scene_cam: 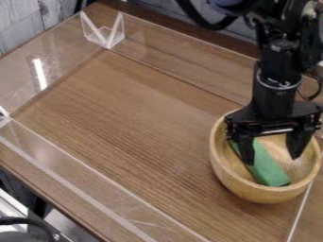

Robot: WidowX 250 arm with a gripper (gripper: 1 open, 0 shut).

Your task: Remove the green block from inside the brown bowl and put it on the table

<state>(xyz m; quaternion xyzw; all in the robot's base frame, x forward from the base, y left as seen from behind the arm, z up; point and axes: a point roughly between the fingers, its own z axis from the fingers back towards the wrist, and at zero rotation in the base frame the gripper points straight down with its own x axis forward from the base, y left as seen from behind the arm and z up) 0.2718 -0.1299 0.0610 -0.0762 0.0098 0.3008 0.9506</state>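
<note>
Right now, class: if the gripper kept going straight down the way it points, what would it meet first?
Most likely the green block, lying in the bowl between the open gripper's fingers. Depth is hard to judge from one view; a fingertip might touch the bowl's inside first.

Brown bowl (240,185) on table (127,123)

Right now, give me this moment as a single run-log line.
phase: reaching | gripper: open, pointing down, fingers astride block | bright-green rectangular block: lying inside round light-brown wooden bowl, not gripped | brown wood-grain table: block not yet there
</note>
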